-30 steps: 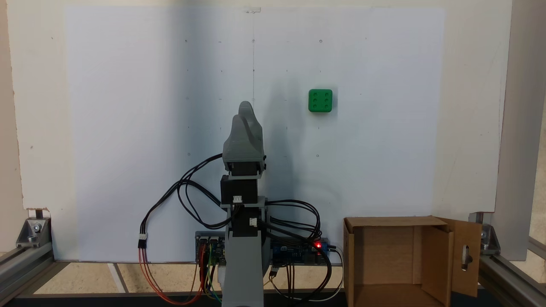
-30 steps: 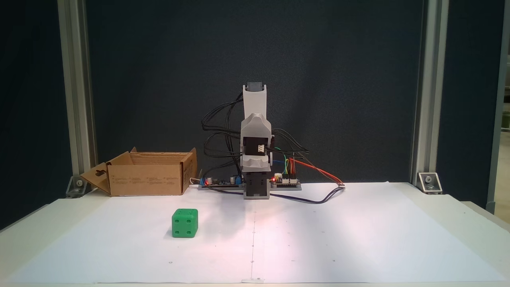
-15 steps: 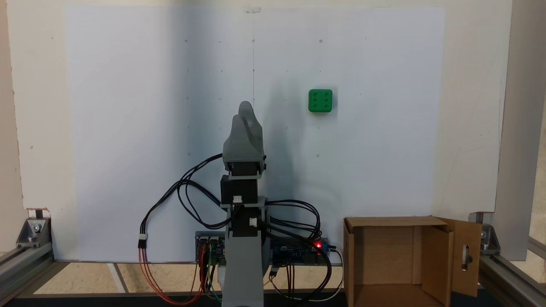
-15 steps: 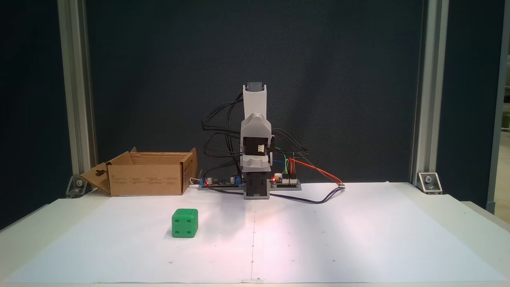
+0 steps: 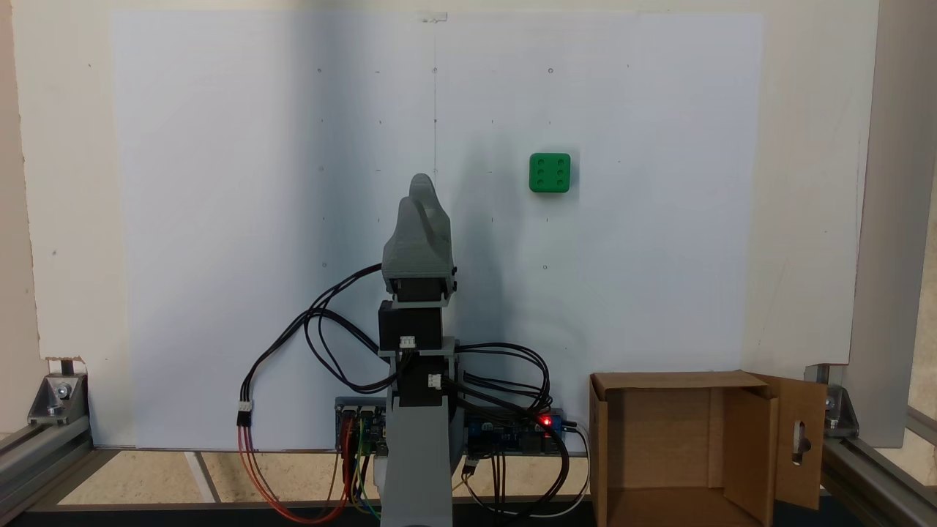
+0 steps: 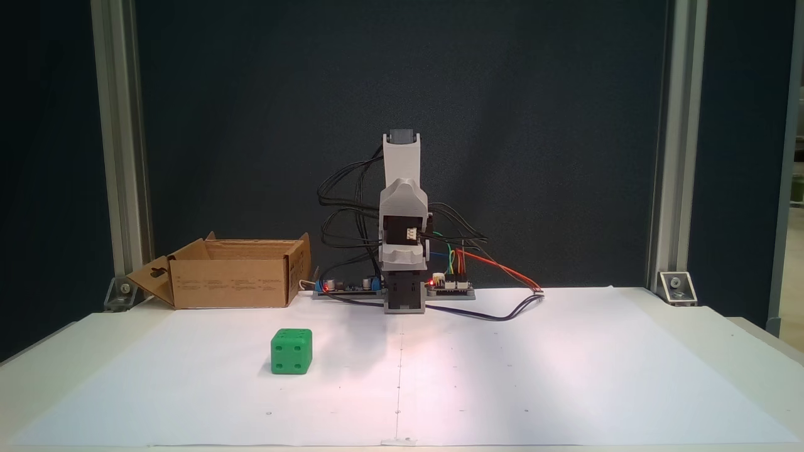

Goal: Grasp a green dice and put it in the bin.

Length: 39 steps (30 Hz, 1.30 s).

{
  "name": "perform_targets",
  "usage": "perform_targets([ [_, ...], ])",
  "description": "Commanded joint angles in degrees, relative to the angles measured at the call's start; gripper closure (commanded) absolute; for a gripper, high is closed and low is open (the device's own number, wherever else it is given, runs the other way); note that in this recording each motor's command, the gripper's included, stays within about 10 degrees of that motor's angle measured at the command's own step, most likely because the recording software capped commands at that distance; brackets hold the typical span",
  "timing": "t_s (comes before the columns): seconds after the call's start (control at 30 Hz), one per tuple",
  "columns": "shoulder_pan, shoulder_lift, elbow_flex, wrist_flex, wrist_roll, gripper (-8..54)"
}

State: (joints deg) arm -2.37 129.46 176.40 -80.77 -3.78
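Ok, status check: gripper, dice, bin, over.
Gripper folded at rest, state unclear. Green dice on white paper, untouched. Bin open beside base. Nothing between gripper and dice.

In a fixed view, the dice lies on the paper covering the bench, up and right of the folded arm. The bin stands right of the arm's base, well apart from the dice. In the other fixed view, the dice sits before the bin, left of the arm.
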Motion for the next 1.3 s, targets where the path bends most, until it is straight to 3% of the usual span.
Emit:
perform_targets([
  [0.0,0.0,6.2,2.7,-0.3,-2.5,2.3],
  [0.63,-0.5,6.2,-0.7,6.9,-2.5,2.5],
  [1.27,7.5,6.2,-42.1,80.1,-1.9,2.3],
])
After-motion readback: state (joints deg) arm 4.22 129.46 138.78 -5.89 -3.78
